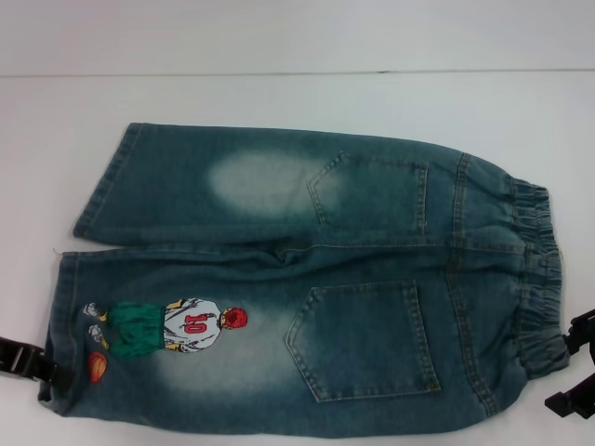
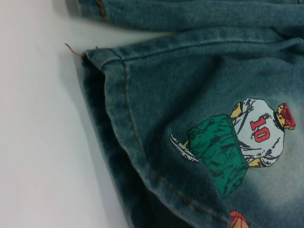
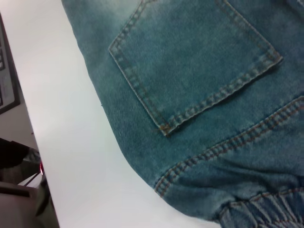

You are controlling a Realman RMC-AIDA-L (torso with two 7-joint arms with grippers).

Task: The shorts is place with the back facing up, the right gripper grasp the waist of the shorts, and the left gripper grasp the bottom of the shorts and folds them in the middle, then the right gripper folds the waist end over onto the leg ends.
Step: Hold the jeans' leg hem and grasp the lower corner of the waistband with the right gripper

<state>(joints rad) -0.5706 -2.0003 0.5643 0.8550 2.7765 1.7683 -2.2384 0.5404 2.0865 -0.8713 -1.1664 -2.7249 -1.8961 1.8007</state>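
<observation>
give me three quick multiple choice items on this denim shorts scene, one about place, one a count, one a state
1. On which side of the head view is the ruffled elastic waistband of the blue washed-denim shorts?
A. left
B. right
C. near edge

2. How many back patch pockets show?
A. one
B. two
C. four

3. How do the shorts lie on the white table?
A. spread flat, unfolded
B. folded in half
C. lifted in the air

Answers:
1. B: the waistband is at the right end, the leg hems at the left.
2. B: one pocket on the far half, one on the near half.
3. A: both legs lie side by side, and the left claw grips a leg hem while the right claw waits at the waistband end.
</observation>
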